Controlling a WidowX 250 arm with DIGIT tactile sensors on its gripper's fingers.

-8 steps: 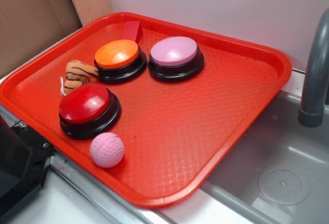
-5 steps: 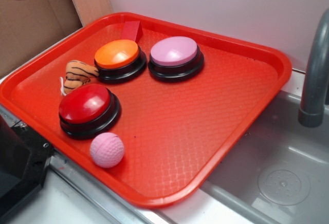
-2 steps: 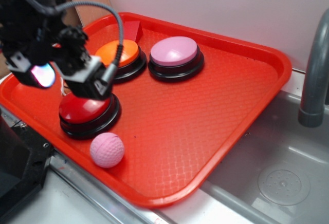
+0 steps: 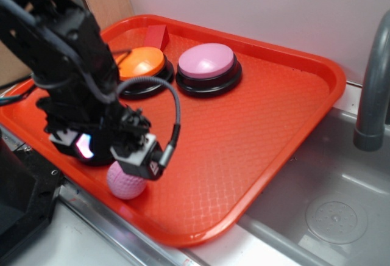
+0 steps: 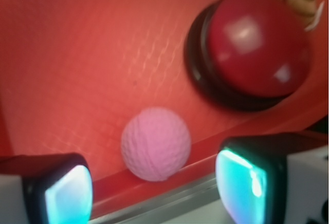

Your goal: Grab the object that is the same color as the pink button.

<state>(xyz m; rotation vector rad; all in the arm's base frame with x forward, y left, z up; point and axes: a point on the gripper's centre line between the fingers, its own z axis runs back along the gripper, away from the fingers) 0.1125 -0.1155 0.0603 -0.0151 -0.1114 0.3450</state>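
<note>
One red tray (image 4: 256, 132), beside one grey sink (image 4: 329, 205). One black arm over the tray's near-left corner. Three dome buttons: pink button (image 4: 207, 60) at the back, orange button (image 4: 141, 62) beside it, red button (image 5: 257, 44) nearest. One small pink ball (image 5: 156, 143) against the tray's near rim, just beside the red button. Gripper (image 5: 154, 188) spread apart, fingers (image 5: 67, 193) flanking the ball, apart from it.
</note>
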